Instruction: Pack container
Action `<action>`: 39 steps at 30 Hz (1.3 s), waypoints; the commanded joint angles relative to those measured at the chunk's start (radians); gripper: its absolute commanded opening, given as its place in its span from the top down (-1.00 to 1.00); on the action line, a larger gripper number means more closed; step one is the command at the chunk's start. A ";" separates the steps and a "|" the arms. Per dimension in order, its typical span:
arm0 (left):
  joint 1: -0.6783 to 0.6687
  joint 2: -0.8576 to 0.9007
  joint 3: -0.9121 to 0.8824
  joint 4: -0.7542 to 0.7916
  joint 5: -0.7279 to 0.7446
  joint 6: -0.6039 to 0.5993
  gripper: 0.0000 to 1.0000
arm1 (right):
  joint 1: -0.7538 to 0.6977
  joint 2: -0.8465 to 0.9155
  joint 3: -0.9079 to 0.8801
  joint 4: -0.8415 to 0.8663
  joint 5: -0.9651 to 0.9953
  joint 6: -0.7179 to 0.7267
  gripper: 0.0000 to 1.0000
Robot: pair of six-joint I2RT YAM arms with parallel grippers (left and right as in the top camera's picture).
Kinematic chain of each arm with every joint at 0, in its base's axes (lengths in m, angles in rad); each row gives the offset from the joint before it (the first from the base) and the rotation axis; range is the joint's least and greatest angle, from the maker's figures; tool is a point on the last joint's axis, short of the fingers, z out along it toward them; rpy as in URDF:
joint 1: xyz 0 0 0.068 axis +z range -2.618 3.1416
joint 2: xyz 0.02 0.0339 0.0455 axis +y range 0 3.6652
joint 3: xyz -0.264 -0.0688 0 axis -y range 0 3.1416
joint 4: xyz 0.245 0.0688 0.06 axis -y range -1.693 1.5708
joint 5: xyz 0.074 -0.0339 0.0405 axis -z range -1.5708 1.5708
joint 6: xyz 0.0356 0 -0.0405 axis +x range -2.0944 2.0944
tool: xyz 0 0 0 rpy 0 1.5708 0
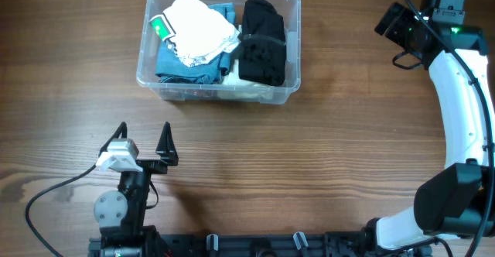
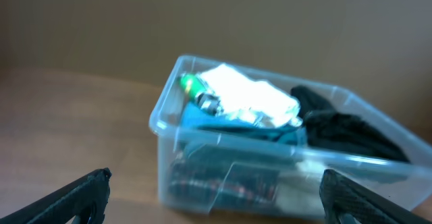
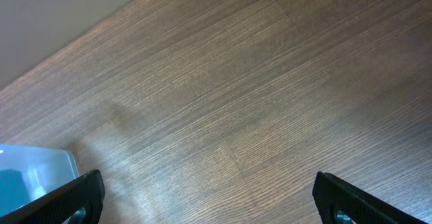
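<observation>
The container [image 1: 219,93] sits at the far middle of the wooden surface [image 1: 309,156], holding a white cloth [image 1: 199,26], a blue cloth [image 1: 182,62] and a black cloth [image 1: 261,40]. My left fingers [image 1: 166,142] are spread and empty near its front. My right fingers [image 3: 74,197] are spread too, off to its right.

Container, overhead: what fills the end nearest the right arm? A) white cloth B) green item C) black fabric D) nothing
C: black fabric fills that end of the container; the white cloth and green item lie toward the other end.
</observation>
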 commanded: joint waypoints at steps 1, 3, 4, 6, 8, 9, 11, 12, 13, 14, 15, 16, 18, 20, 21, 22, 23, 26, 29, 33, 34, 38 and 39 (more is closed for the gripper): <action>0.005 -0.011 -0.008 -0.045 -0.019 0.019 -1.00 | 0.002 0.011 -0.002 0.003 -0.005 0.011 -0.99; 0.004 -0.011 -0.008 -0.045 -0.020 0.019 -1.00 | 0.002 0.011 -0.002 0.003 -0.005 0.011 -1.00; 0.004 -0.011 -0.008 -0.045 -0.020 0.019 -0.99 | 0.002 0.011 -0.002 0.003 -0.005 0.011 -0.99; 0.004 -0.011 -0.008 -0.044 -0.020 0.019 -0.99 | 0.002 0.011 -0.002 0.003 -0.005 0.011 -1.00; 0.004 -0.011 -0.008 -0.043 -0.020 0.019 -0.99 | 0.002 0.011 -0.002 0.003 -0.005 0.011 -0.99; 0.004 -0.011 -0.008 -0.043 -0.020 0.019 -1.00 | 0.002 0.011 -0.002 0.003 -0.005 0.011 -0.99; 0.004 -0.011 -0.008 -0.043 -0.020 0.019 -0.99 | 0.002 0.011 -0.002 0.003 -0.005 0.011 -1.00; 0.004 -0.011 -0.008 -0.043 -0.020 0.019 -1.00 | 0.002 0.011 -0.002 0.003 -0.005 0.011 -0.99; 0.004 -0.011 -0.008 -0.043 -0.020 0.019 -0.99 | 0.002 0.011 -0.002 0.003 -0.005 0.011 -0.99; 0.004 -0.011 -0.008 -0.043 -0.020 0.019 -0.99 | 0.002 0.011 -0.002 0.003 -0.005 0.011 -1.00; 0.004 -0.011 -0.008 -0.043 -0.020 0.019 -0.99 | 0.002 0.011 -0.002 0.003 -0.005 0.011 -0.99; 0.004 -0.011 -0.008 -0.043 -0.020 0.019 -1.00 | 0.002 0.011 -0.002 0.003 -0.005 0.011 -0.99; 0.004 -0.011 -0.008 -0.043 -0.020 0.019 -1.00 | 0.002 0.011 -0.002 0.003 -0.005 0.011 -1.00; 0.004 -0.011 -0.008 -0.043 -0.020 0.019 -1.00 | 0.002 0.011 -0.002 0.003 -0.005 0.011 -0.99; 0.004 -0.011 -0.008 -0.043 -0.020 0.019 -1.00 | 0.002 0.011 -0.002 0.003 -0.005 0.011 -0.99; 0.004 -0.011 -0.008 -0.043 -0.020 0.019 -1.00 | 0.002 0.011 -0.002 0.003 -0.005 0.011 -0.99; 0.004 -0.011 -0.008 -0.043 -0.020 0.019 -0.99 | 0.002 0.011 -0.002 0.003 -0.005 0.011 -1.00; 0.004 -0.011 -0.008 -0.043 -0.020 0.019 -0.99 | 0.002 0.011 -0.002 0.003 -0.005 0.011 -0.99; 0.004 -0.011 -0.008 -0.043 -0.020 0.019 -1.00 | 0.002 0.011 -0.002 0.003 -0.005 0.011 -1.00; 0.004 -0.011 -0.008 -0.043 -0.020 0.019 -0.99 | 0.002 0.011 -0.002 0.003 -0.005 0.011 -0.99; 0.004 -0.011 -0.008 -0.043 -0.020 0.019 -1.00 | 0.003 0.011 -0.002 0.002 -0.005 0.011 -0.99; 0.004 -0.011 -0.008 -0.043 -0.020 0.019 -0.99 | 0.004 -0.015 -0.002 0.003 -0.005 0.011 -1.00; 0.004 -0.011 -0.008 -0.043 -0.020 0.019 -0.99 | 0.005 -0.033 -0.002 0.003 -0.005 0.011 -0.99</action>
